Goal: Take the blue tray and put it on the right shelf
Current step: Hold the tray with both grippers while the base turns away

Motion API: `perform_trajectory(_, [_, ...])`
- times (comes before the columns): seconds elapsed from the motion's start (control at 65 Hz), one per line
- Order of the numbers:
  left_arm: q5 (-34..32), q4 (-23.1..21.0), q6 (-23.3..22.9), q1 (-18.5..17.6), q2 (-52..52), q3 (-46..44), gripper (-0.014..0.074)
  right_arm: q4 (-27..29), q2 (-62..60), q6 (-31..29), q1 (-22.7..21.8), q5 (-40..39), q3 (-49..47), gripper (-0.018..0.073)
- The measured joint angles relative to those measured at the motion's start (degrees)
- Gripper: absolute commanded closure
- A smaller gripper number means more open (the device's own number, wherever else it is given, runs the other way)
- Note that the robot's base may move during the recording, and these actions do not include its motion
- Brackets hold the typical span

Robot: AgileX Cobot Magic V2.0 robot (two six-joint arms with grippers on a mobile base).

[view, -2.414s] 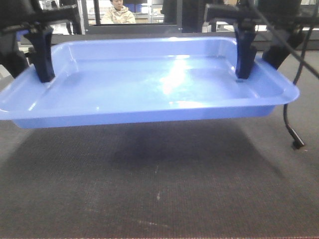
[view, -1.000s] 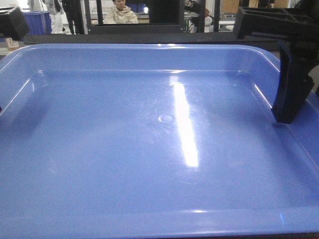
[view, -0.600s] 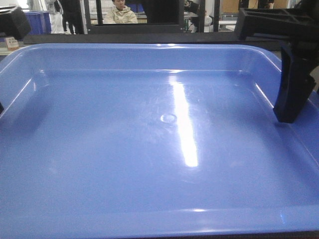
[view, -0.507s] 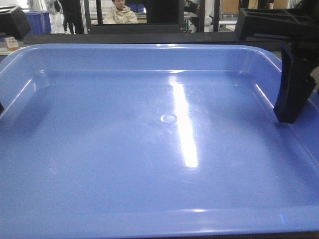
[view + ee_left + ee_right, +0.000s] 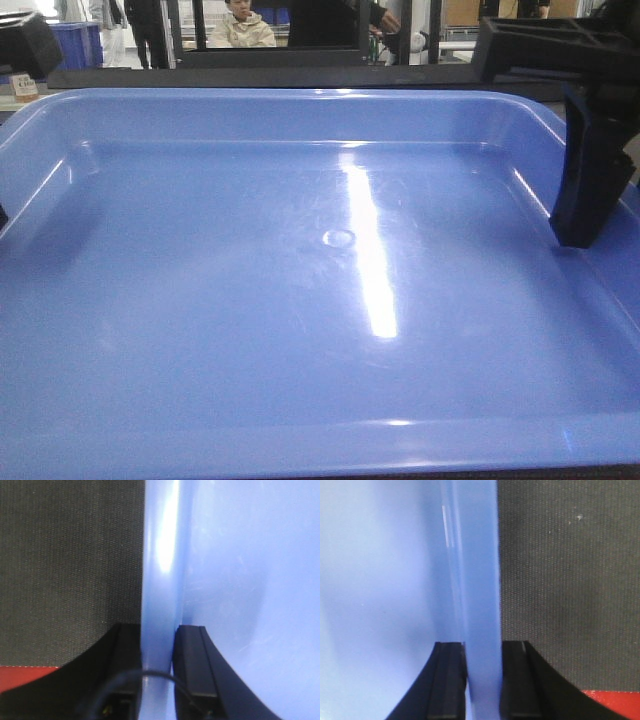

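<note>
A: Where does the blue tray (image 5: pixel 250 300) lie in this figure?

B: We see it filling nearly the whole front view. Its glossy floor is crossed by a long white reflection, and its far wall runs just below a dark horizontal bar (image 5: pixel 270 72). It is gripped at both ends.

A: How do we read the two claws?

B: In the left wrist view, the left gripper (image 5: pixel 157 645) is clenched on the tray's rim. Its inner finger (image 5: pixel 192 665) lies against the sloped wall, and the other sits outside, under the flare. In the right wrist view, the right gripper (image 5: pixel 482 650) grasps the opposite rim in the same way, with one finger inside and its partner outside. In the front view, that right inner finger stands upright, touching the tray's wall at the right edge.

A: And the surface?

B: Outside each rim we note a dark, finely woven surface (image 5: pixel 70 555). A red strip (image 5: pixel 25 672) borders it at the bottom of both wrist views. We cannot tell whether the tray touches that surface or hangs above it.

A: And the room?

B: Beyond the bar we label a person in a pale jacket (image 5: pixel 240 25) and deep blue bins (image 5: pixel 75 40) at far left. Standing figures (image 5: pixel 125 20) appear beside the bins, among dark uprights.
</note>
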Motion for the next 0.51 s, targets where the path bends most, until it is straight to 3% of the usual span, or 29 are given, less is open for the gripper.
perform_trajectory(0.507, [0.00,0.00,0.00,0.00,0.00,0.00,0.0541,-0.04,0.00,0.00,0.00,0.00,0.00,0.0316])
